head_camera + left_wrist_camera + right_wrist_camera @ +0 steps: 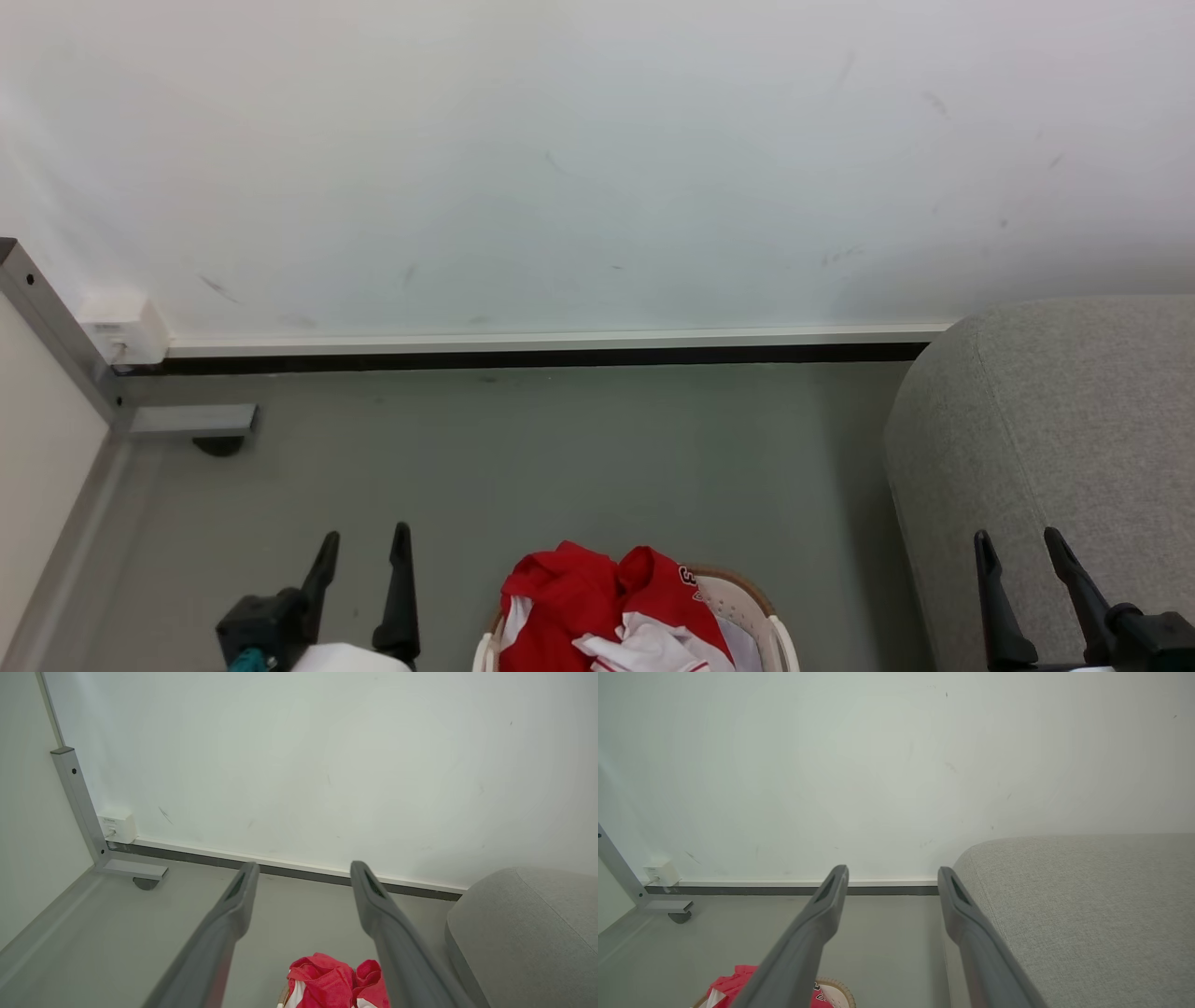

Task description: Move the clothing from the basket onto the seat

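Clothing of bright red soft fabric with white panels lies heaped in the oval cream-white plastic basket, which has perforated walls and a tan-brown rim. In the head view the heap rises above this rim. The basket stands on the grey floor. Left of the basket, apart from it, the left gripper hangs over the floor. Its two long dark fingers are spread and there is nothing between them. Right of the basket stands the large light-grey fabric sofa; no clothing lies on the part that shows. The right gripper is also right of the basket, in front of the sofa's rounded end, with its fingers apart and holding nothing. Beyond the basket the white wall meets the floor at a white skirting strip. Far left of the basket there is a grey metal frame leg with a small white box beside it.

In the left wrist view the two grey fingers rise wide apart and empty. The red clothing shows low between them, and the sofa is to its right.

In the right wrist view the fingers are again wide apart and empty. The basket's brown rim and some red clothing show at the bottom, partly behind one finger. The sofa is right of the basket.
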Controlling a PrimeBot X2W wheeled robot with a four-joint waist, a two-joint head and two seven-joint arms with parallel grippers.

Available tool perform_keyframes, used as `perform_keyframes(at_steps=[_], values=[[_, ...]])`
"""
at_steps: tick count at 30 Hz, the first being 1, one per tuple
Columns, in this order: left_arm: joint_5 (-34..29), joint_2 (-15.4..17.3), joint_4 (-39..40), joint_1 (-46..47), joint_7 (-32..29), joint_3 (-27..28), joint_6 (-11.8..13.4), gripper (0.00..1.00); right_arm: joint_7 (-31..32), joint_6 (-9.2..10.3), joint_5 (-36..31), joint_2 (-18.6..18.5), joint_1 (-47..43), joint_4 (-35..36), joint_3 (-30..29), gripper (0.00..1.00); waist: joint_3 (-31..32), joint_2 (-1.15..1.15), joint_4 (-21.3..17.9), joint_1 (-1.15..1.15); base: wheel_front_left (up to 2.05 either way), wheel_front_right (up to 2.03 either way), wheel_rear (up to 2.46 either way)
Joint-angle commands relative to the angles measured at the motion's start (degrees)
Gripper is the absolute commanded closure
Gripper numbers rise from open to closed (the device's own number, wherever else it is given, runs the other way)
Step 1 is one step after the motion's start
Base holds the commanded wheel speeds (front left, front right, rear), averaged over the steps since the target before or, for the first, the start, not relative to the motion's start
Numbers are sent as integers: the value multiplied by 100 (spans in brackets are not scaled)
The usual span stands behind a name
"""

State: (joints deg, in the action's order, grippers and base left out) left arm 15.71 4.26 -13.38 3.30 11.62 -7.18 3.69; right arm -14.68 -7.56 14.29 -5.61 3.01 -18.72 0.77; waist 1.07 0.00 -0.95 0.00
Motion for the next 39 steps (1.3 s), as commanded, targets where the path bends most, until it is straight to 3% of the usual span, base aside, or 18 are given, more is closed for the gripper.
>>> perform_keyframes(at_steps=[1, 32, 39], values=[[-133, 48, -2, -23, 32, -2, 33, 0, -14, 10, -117, -7, -31, 7, -57, 0, -3, 0, 2, 0, 0, 0, 0], [-1279, -75, -391, -60, 361, 52, -108, 0, -51, 14, -1466, 292, -98, -244, -272, 0, -32, 0, -30, 0, 0, 0, 0], [-1266, -95, -379, -14, 355, 95, -145, 0, -51, 14, -1326, 283, -4, -240, -203, 0, -101, 0, -95, 0, 0, 0, 0]])
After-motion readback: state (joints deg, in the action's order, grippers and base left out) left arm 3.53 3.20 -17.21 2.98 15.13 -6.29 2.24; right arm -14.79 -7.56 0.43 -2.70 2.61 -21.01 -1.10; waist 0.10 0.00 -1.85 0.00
